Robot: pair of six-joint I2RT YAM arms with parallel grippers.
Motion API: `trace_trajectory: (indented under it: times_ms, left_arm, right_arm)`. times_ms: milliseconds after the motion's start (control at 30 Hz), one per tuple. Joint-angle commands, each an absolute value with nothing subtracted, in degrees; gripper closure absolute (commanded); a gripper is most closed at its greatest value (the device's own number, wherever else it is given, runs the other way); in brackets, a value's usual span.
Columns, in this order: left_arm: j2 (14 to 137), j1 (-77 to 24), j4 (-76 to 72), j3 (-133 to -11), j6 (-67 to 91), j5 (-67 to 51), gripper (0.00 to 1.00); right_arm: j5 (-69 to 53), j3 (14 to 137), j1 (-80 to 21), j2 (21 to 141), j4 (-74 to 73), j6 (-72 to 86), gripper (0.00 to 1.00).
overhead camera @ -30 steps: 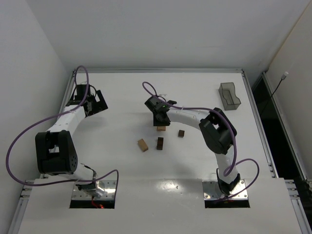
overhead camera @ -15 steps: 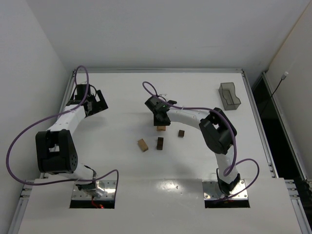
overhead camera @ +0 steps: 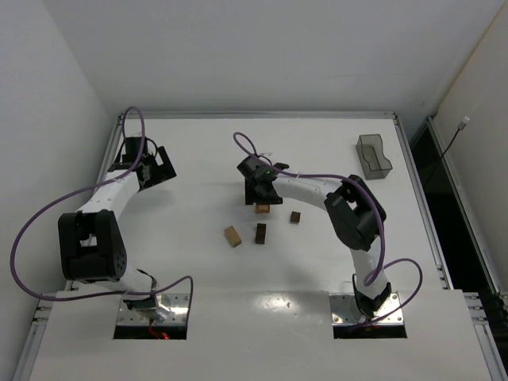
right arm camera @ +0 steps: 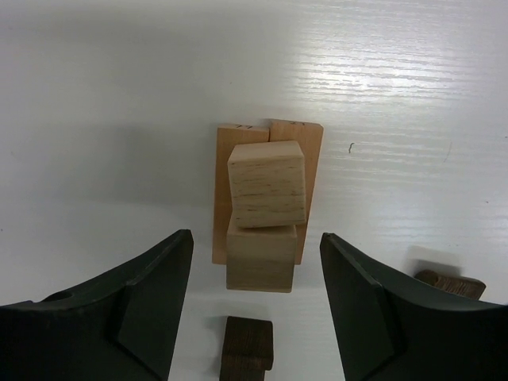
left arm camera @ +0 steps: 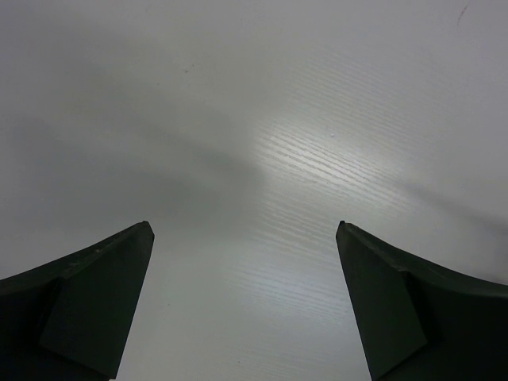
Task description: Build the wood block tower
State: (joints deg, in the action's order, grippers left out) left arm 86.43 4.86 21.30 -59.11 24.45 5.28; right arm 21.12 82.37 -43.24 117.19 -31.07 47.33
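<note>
Right wrist: dark block (right arm camera: 449, 280) behind hand (right arm camera: 255, 236)

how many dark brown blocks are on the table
2. One dark brown block lies just below the tower in the top view; the other dark block sits to the tower's right. The tower could hide more.

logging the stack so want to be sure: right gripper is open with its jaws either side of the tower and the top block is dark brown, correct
Not quite. The top block of the tower is light tan, not dark brown, as the right wrist view shows. The rest holds: the right gripper is open, with its jaws either side of the tower.
</note>
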Motion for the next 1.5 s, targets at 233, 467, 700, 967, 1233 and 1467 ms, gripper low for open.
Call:
trace_trajectory:
  times_ms: [233,467,700,967,1233,1467]
  left_arm:
    - [85.7,4.8,20.1,-61.1,24.7,4.7,0.00]
    - [82.4,4.8,20.7,-59.4,21.0,2.5,0.00]
    - [80.3,4.8,19.1,-57.3,21.7,1.4,0.00]
    - [80.3,4.8,19.0,-57.5,22.8,2.6,0.00]
    - [77.8,8.3,18.9,-54.7,22.2,3.4,0.00]
    - [79.6,8.9,18.3,-54.7,23.4,2.8,0.00]
  right_arm:
    - [15.6,77.2,-44.6,109.6,-22.2,35.5,0.30]
    - [4.1,67.4,-44.0,95.2,-18.6,9.6,0.26]
    - [-2.1,68.9,-43.5,86.9,-26.7,-2.9,0.24]
    - [-9.4,77.2,-49.1,102.8,-26.8,20.5,0.32]
    - [-0.3,82.4,-52.3,109.3,-29.0,25.0,0.28]
    - [1.1,82.9,-54.7,112.6,-29.0,26.2,0.28]
